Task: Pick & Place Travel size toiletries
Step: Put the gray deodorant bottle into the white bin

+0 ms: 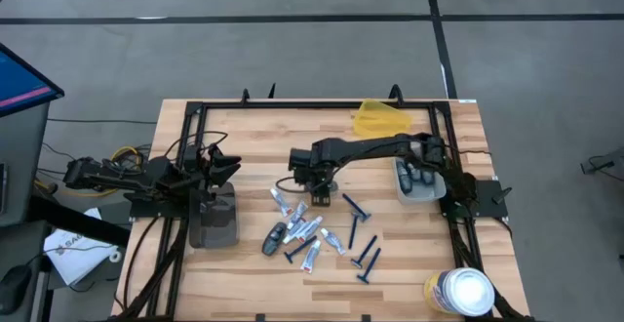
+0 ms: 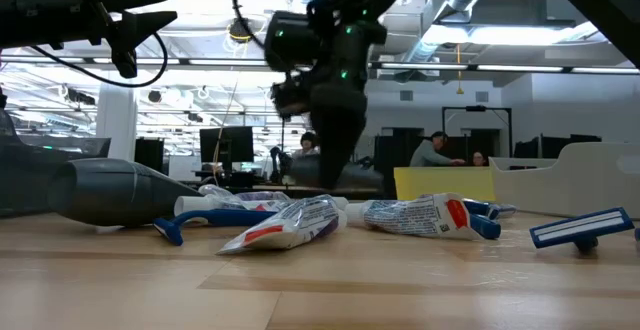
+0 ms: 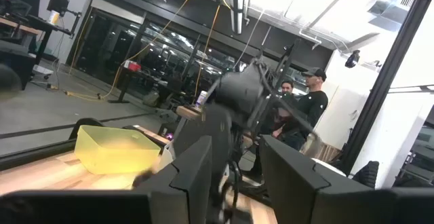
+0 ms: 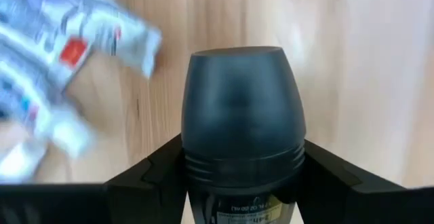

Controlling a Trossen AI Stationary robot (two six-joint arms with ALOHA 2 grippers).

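1. The right claw [image 1: 314,178] is in the middle of the table. It pinches a dark grey pod [image 4: 244,115] between its two fingers [image 4: 146,183]. The wrist view shows the pod's round end sticking out past the fingers.
2. It grips the pod by its lower part, near the ridges. I think that is so the pod will not slip on the way.
3. The pod is smooth and rounded like an egg. It looks hard, so it should not squash in the grip.
4. Just beside the claw lie the other toiletries. There are white-and-blue tubes [image 1: 310,226], one more pod [image 1: 275,238] and blue razors [image 1: 368,258]. They lie loose in a heap, some touching.
5. A grey tray [image 1: 417,183] sits near the right edge, with dark things already in it. I think the pod should go there.
6. A second grey tray [image 1: 214,220] is on the left side.
7. The left claw [image 1: 222,166] waits over that side, up off the table. Its fingers [image 3: 196,166] are spread apart and hold nothing.
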